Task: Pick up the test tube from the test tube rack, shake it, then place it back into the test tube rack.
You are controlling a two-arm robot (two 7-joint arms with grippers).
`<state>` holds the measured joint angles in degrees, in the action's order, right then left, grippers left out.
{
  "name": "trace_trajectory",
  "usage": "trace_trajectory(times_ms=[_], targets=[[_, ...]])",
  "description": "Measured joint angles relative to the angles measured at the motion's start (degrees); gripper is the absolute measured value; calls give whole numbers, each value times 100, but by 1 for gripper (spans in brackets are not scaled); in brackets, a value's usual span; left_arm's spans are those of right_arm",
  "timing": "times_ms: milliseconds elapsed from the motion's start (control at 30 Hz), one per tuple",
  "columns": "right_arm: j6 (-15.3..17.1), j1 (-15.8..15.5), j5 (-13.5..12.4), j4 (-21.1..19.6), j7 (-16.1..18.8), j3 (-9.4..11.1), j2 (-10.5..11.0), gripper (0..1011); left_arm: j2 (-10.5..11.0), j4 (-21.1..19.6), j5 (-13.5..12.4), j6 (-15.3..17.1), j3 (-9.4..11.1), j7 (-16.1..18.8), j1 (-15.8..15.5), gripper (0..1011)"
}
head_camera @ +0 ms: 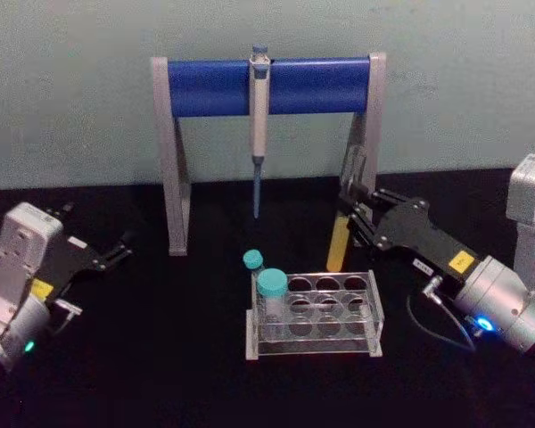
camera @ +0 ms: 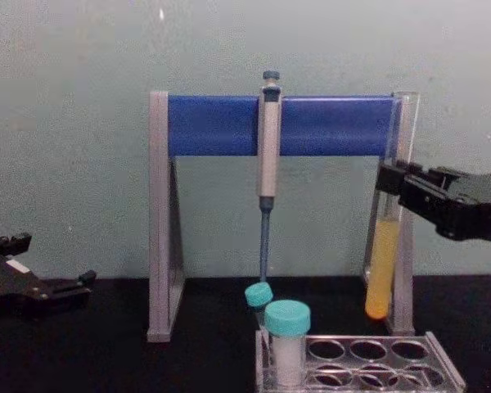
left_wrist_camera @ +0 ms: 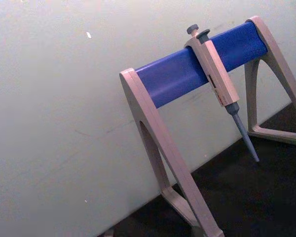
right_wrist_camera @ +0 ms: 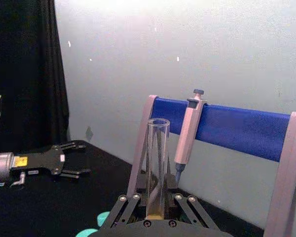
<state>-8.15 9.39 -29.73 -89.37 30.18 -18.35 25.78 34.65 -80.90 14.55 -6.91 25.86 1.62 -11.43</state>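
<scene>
My right gripper (head_camera: 349, 214) is shut on the test tube (head_camera: 338, 246), a clear glass tube with yellow liquid in its lower part. It holds the tube upright in the air, just behind the far right corner of the test tube rack (head_camera: 375, 323). From the chest the tube (camera: 382, 262) hangs with its bottom above the clear rack (camera: 444, 361), and the right gripper (camera: 393, 187) grips its middle. In the right wrist view the open-topped tube (right_wrist_camera: 157, 158) stands between the fingers. My left gripper (head_camera: 116, 254) rests open at the table's left.
Two teal-capped vials (head_camera: 272, 284) (head_camera: 253, 259) stand in the rack's left holes. Behind the rack is the grey-and-blue pipette stand (head_camera: 214, 86) with a grey pipette (head_camera: 259, 116) hanging from it, close to the held tube. The black table spreads out around them.
</scene>
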Motion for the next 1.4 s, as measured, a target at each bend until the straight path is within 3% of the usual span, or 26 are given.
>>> trace_trajectory(times_ms=[467, 933, 1400], targets=[[21, -197, 17, -52, -83, -32, 39, 226, 0, 0, 0, 0, 0, 0, 0, 1009], [-97, -125, 187, 133, -112, -82, -54, 226, 0, 0, 0, 0, 0, 0, 0, 1010], [-144, -80, 200, 377, -52, -104, -164, 226, 0, 0, 0, 0, 0, 0, 0, 1010]])
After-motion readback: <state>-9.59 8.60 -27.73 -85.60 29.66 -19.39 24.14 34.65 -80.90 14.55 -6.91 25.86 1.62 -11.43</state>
